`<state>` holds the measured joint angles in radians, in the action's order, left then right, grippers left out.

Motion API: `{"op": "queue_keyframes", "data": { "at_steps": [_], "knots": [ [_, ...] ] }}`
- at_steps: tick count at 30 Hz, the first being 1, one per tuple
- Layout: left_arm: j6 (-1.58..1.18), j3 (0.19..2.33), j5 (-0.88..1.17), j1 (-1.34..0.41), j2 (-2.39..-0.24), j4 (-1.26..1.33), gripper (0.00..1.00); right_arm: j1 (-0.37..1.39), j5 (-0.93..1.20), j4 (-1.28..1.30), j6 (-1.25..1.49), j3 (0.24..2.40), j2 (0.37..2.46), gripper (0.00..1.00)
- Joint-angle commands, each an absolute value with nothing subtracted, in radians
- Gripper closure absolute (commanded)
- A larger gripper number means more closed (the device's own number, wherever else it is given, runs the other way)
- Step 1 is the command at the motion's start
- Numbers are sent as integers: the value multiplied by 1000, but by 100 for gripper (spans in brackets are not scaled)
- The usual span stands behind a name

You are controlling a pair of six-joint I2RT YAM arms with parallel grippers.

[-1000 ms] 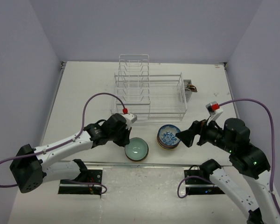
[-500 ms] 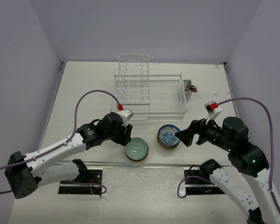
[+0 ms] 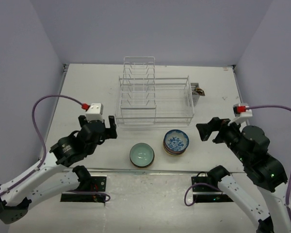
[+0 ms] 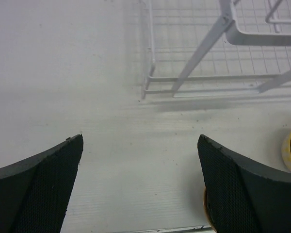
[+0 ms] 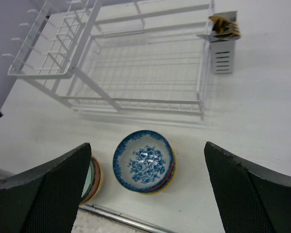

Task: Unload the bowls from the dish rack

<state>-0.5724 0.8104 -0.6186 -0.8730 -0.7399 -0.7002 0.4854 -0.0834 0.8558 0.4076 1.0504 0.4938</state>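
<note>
The dish rack (image 3: 155,122) stands at mid-table with nothing showing in its slots. In front of it a pale green bowl (image 3: 141,155) rests in another bowl, and a blue-white floral bowl (image 3: 176,141) tops a second stack. My left gripper (image 3: 98,122) hovers open, left of the green bowl and apart from it. My right gripper (image 3: 216,129) is open, right of the floral stack. The left wrist view has the open left gripper (image 4: 140,138) over bare table, with the rack's corner (image 4: 223,29) ahead. In the right wrist view the open right gripper (image 5: 147,144) frames the floral bowl (image 5: 143,160) and the green bowl (image 5: 91,177).
A small slotted holder (image 3: 196,92) with something brown in it hangs at the rack's right end. A metal strip (image 3: 150,170) runs along the table's near edge just in front of both stacks. Lilac walls close off the left, right and back.
My left gripper opened off the green bowl's rim, then lifted and pulled back to the left. The right gripper drew back to the right, still open. The bowls stayed put.
</note>
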Motion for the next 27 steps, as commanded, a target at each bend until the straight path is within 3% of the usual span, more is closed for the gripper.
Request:
{"op": "queue_keyframes", "data": {
  "at_steps": [1,9,17,23,27],
  "knots": [
    [-675,845,-857,-876,-625,-810,0,485,-358,802,359,1062,439,1],
    [-606,807,-956,-877,-396,-803,0,485,-474,862,304,1048,371,1],
    [-661,776,-991,-867,-416,-769,0,486,-528,781,296,924,305,1],
    [-560,717,-910,-660,-459,-665,0,485,-564,727,298,874,276,1],
    [-410,677,-662,-496,-457,-517,0,486,-569,715,304,858,294,1]
  ]
}}
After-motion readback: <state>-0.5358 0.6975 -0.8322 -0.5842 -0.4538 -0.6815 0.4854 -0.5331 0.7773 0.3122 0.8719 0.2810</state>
